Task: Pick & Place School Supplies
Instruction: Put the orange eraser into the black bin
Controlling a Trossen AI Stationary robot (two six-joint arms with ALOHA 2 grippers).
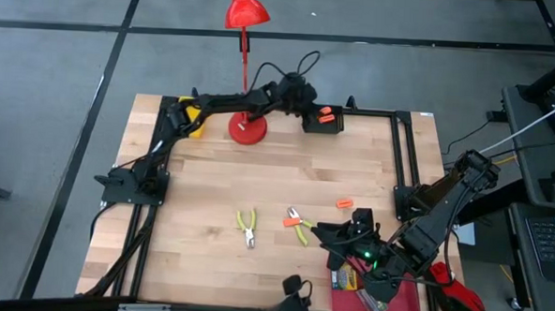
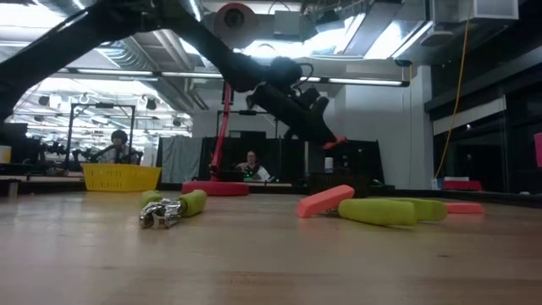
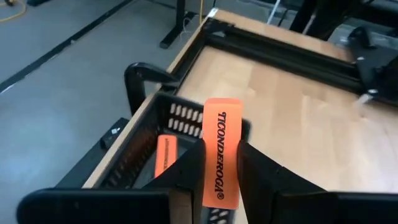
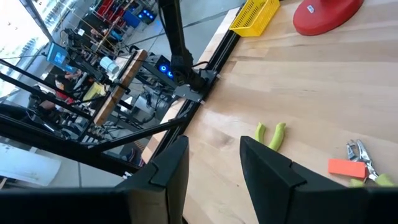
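My left gripper (image 3: 221, 177) is shut on an orange eraser (image 3: 221, 149) above the black tray (image 1: 322, 122) at the table's far edge. A second orange eraser (image 3: 165, 155) lies inside that tray. My right gripper (image 4: 214, 165) is open and holds nothing; it hovers near the red tray (image 1: 407, 306), which holds printed packs (image 1: 349, 279). Two small pliers with yellow-green handles lie flat on the table, one (image 1: 247, 226) at mid-table and one (image 1: 300, 229) to its right with an orange eraser (image 1: 291, 222) against it. Another orange eraser (image 1: 343, 203) lies farther right. My left gripper pinches the orange eraser between its two fingers by the lower half (image 3: 219, 186), with the fingers along its long sides. The printed free end (image 3: 222, 112) sticks out past the fingertips. The eraser is lifted clear, over the black tray's slotted wall (image 3: 180, 118).
A red desk lamp stands on its round base (image 1: 247, 131) near the far edge, next to a yellow tray (image 1: 196, 124). A black frame rail (image 1: 400, 151) runs round the table. Bare wood (image 1: 211, 181) lies between the lamp and the pliers. People sit in the room behind.
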